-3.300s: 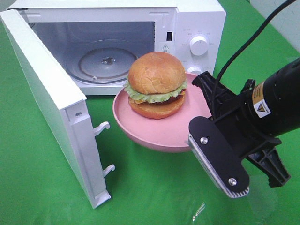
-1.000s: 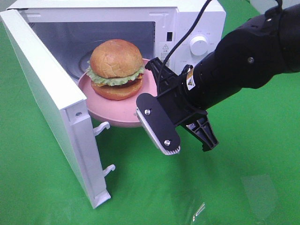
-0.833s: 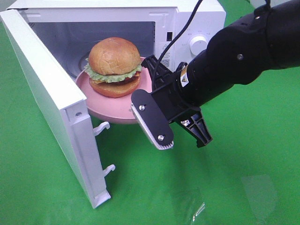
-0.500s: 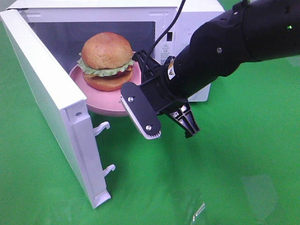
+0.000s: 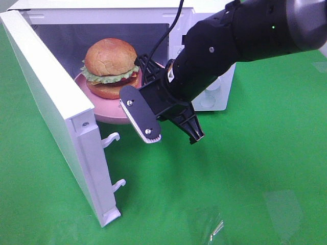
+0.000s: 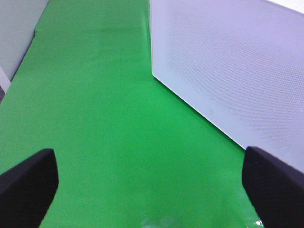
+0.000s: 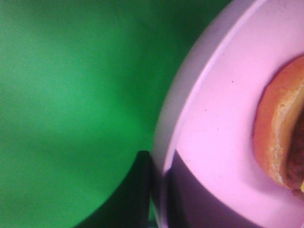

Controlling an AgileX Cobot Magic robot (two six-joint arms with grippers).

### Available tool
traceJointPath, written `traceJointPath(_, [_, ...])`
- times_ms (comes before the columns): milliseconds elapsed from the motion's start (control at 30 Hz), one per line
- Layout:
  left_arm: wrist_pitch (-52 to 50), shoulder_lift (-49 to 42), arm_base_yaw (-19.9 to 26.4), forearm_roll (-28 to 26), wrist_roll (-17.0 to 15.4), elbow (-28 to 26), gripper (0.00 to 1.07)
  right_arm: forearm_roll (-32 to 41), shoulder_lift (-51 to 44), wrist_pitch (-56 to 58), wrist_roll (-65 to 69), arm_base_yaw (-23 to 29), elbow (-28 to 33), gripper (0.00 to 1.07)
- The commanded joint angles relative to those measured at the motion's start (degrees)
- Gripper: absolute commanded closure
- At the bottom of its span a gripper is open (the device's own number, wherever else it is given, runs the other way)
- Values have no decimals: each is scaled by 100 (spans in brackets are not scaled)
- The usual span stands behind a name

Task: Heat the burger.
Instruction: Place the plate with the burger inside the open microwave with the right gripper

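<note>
1. In the last few seconds the burger, sitting on its pink plate, has been carried leftward and back from in front of the microwave. It is now at the mouth of the open cavity, just right of the swung-out door.
2. For the task, loading looks well under way but probably not finished. The plate seems only partly inside and appears to be carried rather than set down. Release, withdrawal and shutting the door remain.
3. The left hand stands with its fingers spread wide and holds nothing. It hovers over the green worktop beside the door's outer face.
4. The right hand is nearly closed, pinching the plate's near rim. The wrist view shows one finger on each side of that rim, and the burger itself goes untouched.
</note>
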Motion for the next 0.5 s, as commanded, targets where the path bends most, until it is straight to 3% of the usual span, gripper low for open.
traceJointPath(33, [-11, 0, 17, -34, 6, 17, 9, -52, 29, -292, 69, 23, -246, 107])
traceJointPath(500, [-11, 0, 17, -34, 6, 17, 9, -46, 699, 166, 286, 6, -1192, 107])
